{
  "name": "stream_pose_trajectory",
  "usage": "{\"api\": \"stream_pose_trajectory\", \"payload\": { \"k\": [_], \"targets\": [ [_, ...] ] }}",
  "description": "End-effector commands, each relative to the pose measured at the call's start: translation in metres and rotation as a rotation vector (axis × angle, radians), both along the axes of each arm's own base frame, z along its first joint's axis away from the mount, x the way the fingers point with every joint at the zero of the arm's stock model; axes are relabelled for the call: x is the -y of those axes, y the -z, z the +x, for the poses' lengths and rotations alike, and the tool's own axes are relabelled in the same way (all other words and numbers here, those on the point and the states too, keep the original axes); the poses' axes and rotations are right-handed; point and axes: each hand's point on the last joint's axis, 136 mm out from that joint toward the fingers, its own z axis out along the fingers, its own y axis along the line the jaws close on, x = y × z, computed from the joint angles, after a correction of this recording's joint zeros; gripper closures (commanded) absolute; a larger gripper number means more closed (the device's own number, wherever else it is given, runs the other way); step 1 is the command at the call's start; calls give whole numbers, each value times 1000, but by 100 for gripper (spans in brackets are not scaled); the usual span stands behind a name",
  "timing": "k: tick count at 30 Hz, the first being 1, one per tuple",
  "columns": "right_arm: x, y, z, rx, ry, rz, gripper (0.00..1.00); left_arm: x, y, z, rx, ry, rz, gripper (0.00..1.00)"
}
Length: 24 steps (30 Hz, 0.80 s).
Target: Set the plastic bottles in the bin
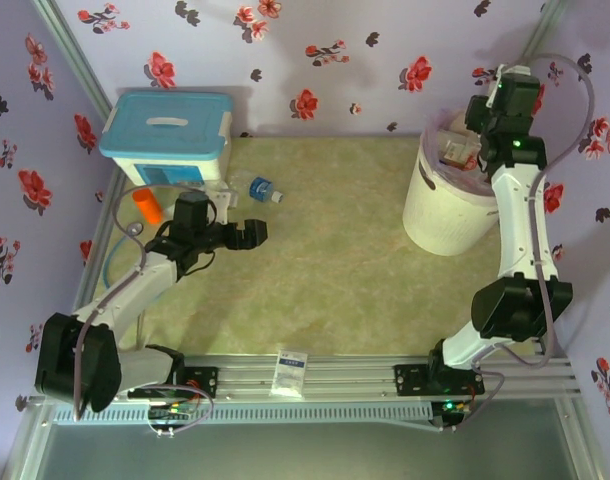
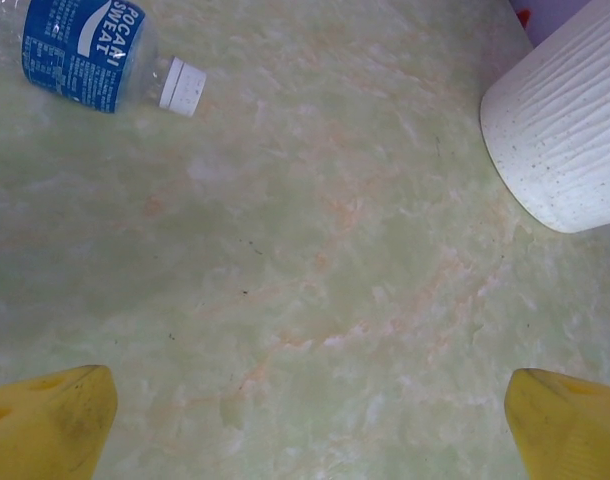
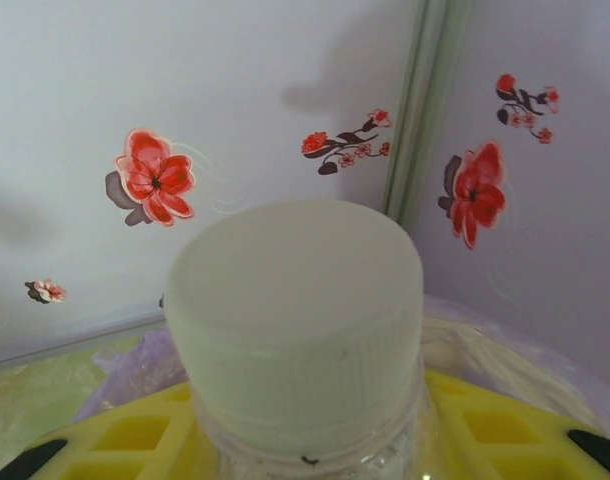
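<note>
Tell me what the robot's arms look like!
The left arm and right arm have white tube segments with chunky black joints and thin grey cables looping alongside. The fingers are bright yellow plastic.

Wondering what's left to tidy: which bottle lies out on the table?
The blue-labelled bottle, on its side near the blue-lidded box. The other bottle is in the right hand over the bin.

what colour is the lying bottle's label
The bottle's label is blue with white lettering; left wrist view.
</note>
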Motion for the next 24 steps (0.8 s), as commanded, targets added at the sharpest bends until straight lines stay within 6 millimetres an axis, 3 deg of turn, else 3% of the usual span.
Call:
{"api": "stream_pose_trajectory", "payload": {
  "k": [1,10,14,20,24],
  "targets": [
    [-12,-46,1,219,-77,-60,55,-2,-4,7,15,-4,20,0],
    [-15,-22,22,189,-114,-67,55,-2,-2,7,5,1,31,0],
    [-14,6,30,94,-129,-80,55,-2,0,7,3,-2,33,0],
    [-8,44,23,-8,-111,-120,55,-3,1,7,2,-2,37,0],
    [-1,58,17,-67,-93,-188,54,-2,0,8,5,-2,37,0]
  ]
}}
